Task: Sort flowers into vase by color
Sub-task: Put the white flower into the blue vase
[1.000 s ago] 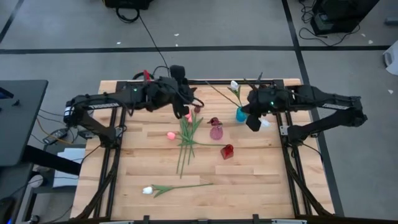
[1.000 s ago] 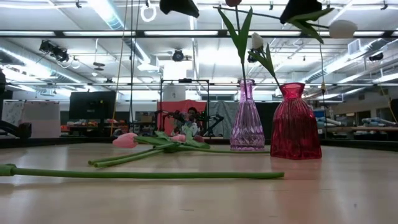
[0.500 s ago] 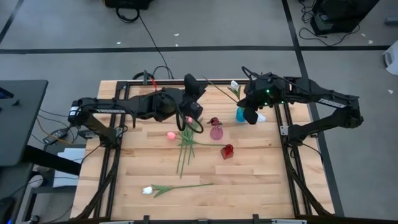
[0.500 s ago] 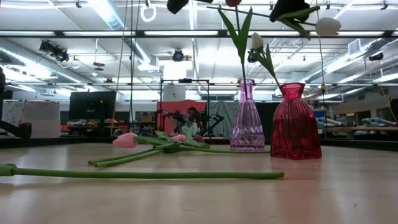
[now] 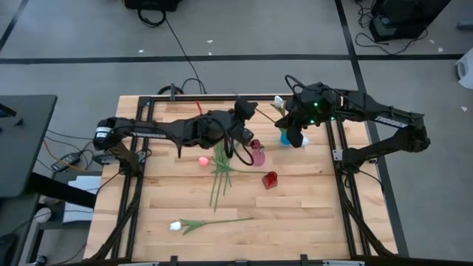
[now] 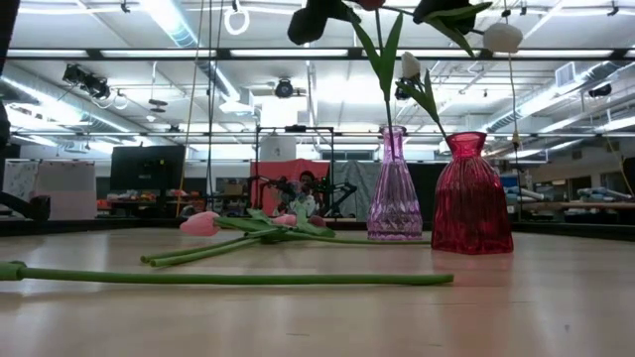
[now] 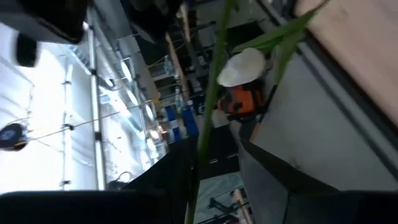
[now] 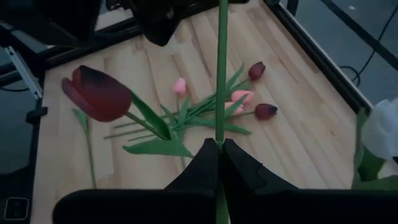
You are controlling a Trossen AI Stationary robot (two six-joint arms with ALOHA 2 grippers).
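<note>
My right gripper (image 5: 294,131) hangs over the table's far right, shut on a white tulip whose head (image 6: 503,38) droops beside it. The tulip's long stem (image 8: 221,74) reaches level toward my left gripper (image 5: 250,114), which is open at the stem's free end (image 7: 208,118); I cannot tell whether it touches. Another white tulip (image 5: 278,101) stands in a blue vase (image 5: 285,137). A maroon tulip (image 8: 99,93) stands in the pink vase (image 5: 257,156). The red vase (image 5: 270,179) stands nearer. My right gripper pinches the white tulip's green stem (image 8: 219,140) between its two fingertips, on the head's side of the stem. The fingers slant down from the table's right. The flower is lifted clear of the table, its stem about level, its head hanging on the gripper's other side.
A heap of pink and maroon tulips (image 5: 222,164) lies left of the pink vase, with a pink head (image 5: 203,159) at its left. One white tulip (image 5: 175,225) lies alone near the front edge. Dark frame rails run along the table's sides.
My left gripper has swung toward the table's right, rolling about its own axis, and has come to the free end of the held stem. My right gripper has carried the white tulip a little toward the left and far edge.
</note>
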